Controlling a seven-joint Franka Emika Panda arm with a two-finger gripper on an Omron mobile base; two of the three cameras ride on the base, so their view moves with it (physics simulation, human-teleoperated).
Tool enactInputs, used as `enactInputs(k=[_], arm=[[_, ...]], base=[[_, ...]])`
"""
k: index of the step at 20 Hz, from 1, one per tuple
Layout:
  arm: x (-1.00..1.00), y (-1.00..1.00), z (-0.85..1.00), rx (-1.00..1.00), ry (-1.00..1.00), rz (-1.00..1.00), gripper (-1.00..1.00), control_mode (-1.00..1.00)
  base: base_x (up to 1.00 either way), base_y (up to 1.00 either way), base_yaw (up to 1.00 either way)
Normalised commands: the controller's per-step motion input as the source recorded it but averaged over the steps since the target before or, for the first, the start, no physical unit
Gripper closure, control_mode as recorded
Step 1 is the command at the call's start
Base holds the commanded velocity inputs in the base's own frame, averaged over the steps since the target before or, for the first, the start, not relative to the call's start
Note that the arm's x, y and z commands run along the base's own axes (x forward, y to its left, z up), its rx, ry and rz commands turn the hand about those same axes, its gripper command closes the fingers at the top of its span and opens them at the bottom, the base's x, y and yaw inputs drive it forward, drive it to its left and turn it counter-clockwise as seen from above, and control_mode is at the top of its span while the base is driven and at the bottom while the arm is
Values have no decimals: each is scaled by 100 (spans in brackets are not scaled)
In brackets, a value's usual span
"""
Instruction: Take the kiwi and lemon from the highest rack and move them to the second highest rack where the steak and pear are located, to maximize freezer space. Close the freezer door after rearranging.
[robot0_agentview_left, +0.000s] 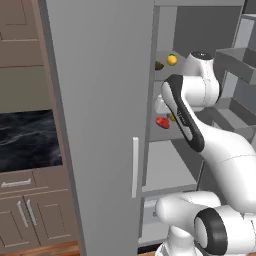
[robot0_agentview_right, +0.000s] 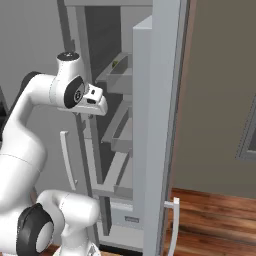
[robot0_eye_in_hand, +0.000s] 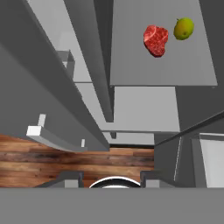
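The kiwi (robot0_agentview_left: 159, 65) and the lemon (robot0_agentview_left: 172, 60) lie side by side on the highest rack (robot0_agentview_left: 166, 70). One level down, the second highest rack (robot0_agentview_left: 161, 132) carries the steak (robot0_agentview_left: 162, 122) and the pear (robot0_agentview_left: 172, 118), which my forearm partly covers. In the hand view, the steak (robot0_eye_in_hand: 155, 40) and pear (robot0_eye_in_hand: 183, 28) sit near the far end of that grey board (robot0_eye_in_hand: 162, 65). My gripper (robot0_eye_in_hand: 111, 180) hangs in front of the shelves, looking down. Its tips stand apart and open, with nothing between them. The freezer door (robot0_agentview_left: 100, 125), with its slim bar handle (robot0_agentview_left: 135, 167), stands left of the open compartment.
A second door with grey bins (robot0_agentview_right: 120, 75) stands open on the right of the compartment. Lower shelves (robot0_agentview_left: 167, 167) sit below the two racks. Brown cabinets (robot0_agentview_left: 25, 210) and a dark marble panel (robot0_agentview_left: 27, 140) are at far left. Wooden floor (robot0_eye_in_hand: 65, 159) lies beneath.
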Motion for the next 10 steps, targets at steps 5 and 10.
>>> enactInputs(k=[5,10], arm=[[-2,0,0,0,0,0,-100,100],[0,0,0,0,0,0,-100,100]], base=[[-7,1,0],[-40,36,0]])
